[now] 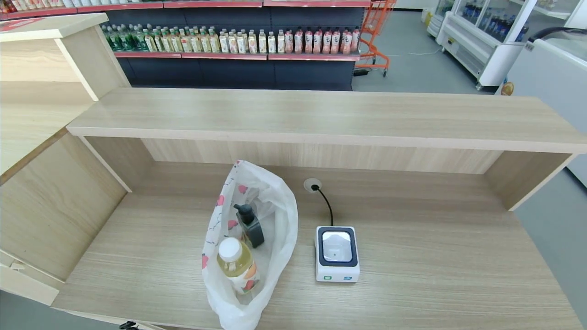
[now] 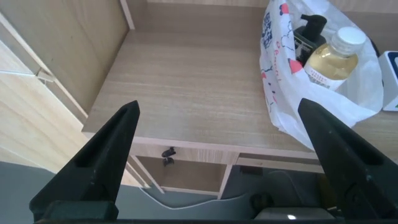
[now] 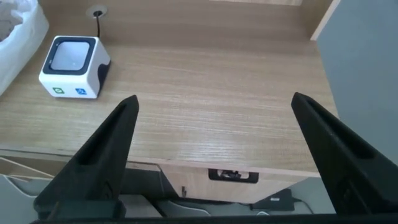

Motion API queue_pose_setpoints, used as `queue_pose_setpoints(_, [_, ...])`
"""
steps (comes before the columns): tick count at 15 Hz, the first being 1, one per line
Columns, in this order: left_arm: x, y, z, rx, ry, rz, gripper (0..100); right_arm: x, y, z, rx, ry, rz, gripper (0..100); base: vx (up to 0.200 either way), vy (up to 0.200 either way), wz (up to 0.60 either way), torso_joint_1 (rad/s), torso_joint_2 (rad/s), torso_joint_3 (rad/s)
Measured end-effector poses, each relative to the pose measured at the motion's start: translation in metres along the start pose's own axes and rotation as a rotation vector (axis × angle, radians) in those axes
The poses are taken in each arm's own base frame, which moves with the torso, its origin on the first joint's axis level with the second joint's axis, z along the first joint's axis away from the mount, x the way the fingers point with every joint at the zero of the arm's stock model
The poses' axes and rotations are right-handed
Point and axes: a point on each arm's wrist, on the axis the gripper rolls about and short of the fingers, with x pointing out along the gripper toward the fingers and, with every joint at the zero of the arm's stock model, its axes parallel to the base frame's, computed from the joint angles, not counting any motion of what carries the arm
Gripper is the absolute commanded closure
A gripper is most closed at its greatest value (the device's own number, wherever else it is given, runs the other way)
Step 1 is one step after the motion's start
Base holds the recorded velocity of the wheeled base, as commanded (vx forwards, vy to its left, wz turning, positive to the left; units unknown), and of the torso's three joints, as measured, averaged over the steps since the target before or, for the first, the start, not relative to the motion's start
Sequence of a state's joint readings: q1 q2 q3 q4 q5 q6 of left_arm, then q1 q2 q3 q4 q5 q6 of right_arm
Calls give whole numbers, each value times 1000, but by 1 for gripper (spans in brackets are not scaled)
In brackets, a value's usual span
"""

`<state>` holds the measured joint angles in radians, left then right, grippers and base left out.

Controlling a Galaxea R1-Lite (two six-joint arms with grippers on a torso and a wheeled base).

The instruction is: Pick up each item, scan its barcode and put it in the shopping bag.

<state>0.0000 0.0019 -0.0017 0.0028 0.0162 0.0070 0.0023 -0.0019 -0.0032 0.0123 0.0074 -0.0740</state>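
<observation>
Shopping bag (image 1: 280,215) — bottle (image 1: 236,263), dispenser (image 1: 250,227) inside

A pale wooden counter (image 1: 435,256) spreads across the lower half of the head view. A raised ledge (image 1: 321,114) runs along its far side from 9 to 3 o'clock. A wooden side unit (image 1: 41,91) stands at 10 o'clock. Beyond the ledge, at 12 o'clock, a red-edged shelf (image 1: 229,56) carries a row of drink bottles (image 1: 229,41). An orange trolley (image 1: 378,32) stands at 1 o'clock and white display freezers (image 1: 481,41) at 2 o'clock. A small dark fitting (image 2: 168,155) sits below the counter's near edge, at 7 o'clock.
</observation>
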Motion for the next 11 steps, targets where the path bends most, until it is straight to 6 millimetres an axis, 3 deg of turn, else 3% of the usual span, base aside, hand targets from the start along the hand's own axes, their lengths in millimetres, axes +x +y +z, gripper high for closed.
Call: queue_pose_setpoints(11, [0, 0, 0, -1, -1, 0, 0, 0, 0, 0, -7, 0, -1, 100, 0, 0, 0, 0, 0, 0])
